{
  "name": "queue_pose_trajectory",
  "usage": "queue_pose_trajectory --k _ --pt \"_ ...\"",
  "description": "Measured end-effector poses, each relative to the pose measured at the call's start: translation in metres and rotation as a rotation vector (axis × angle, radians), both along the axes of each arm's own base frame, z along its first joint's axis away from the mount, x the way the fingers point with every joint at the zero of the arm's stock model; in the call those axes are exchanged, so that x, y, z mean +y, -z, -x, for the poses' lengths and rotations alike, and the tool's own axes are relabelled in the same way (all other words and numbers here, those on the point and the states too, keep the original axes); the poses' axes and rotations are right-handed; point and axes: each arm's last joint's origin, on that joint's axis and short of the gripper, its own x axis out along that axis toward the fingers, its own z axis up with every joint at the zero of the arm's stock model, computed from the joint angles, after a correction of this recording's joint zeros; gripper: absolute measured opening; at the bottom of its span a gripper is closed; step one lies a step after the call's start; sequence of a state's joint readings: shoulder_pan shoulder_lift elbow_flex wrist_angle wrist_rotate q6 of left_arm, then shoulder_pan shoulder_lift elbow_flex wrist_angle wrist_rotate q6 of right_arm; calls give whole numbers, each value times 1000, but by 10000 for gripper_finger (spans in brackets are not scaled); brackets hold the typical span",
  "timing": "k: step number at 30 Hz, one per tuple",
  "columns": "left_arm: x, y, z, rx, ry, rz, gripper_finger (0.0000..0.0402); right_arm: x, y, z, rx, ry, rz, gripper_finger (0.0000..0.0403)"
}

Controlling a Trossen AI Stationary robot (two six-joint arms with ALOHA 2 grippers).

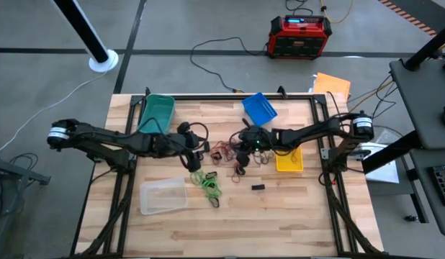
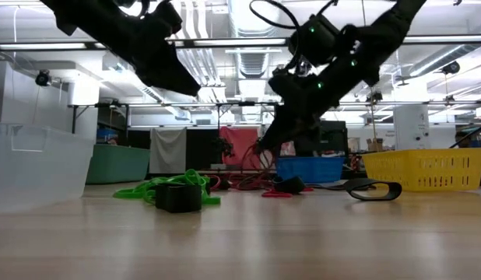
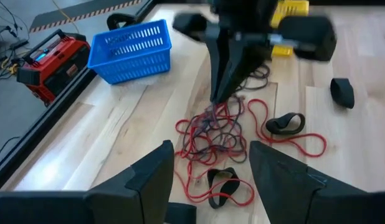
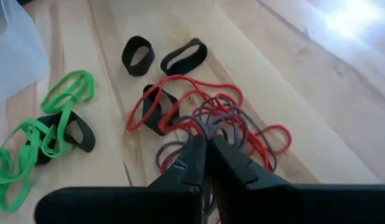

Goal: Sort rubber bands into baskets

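A tangle of red and dark brown rubber bands lies mid-table. My right gripper is shut, its tips in the tangle's top, above the wood in the low view. My left gripper hangs open over the tangle's left side and touches nothing. Green rubber bands and black rubber bands lie loose on the wood nearby. The baskets rest around them: teal, blue, yellow, clear. My right gripper pinches a few thin red and dark strands at the tangle's top between its shut fingertips. The fingers slant down from the table's right side. The strands rise to the tips while the remainder of the tangle lies on the table.
A small black block lies right of the green bands. Two more black bands lie beside the tangle. A red power unit and cables are on the floor beyond the far edge. Bare wood stretches along the near edge.
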State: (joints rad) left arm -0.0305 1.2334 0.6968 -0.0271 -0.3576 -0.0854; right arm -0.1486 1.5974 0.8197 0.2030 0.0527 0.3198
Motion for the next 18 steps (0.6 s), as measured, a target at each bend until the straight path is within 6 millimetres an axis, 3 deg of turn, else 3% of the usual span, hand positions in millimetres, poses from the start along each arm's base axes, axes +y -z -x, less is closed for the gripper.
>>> queue_pose_trajectory --k 8,18 --pt "0 10 -11 3 -1 2 193 -1 -15 -4 127 -54 45 22" --pt "-1 29 -34 -43 28 -16 193 -1 -16 -3 153 -62 60 144"
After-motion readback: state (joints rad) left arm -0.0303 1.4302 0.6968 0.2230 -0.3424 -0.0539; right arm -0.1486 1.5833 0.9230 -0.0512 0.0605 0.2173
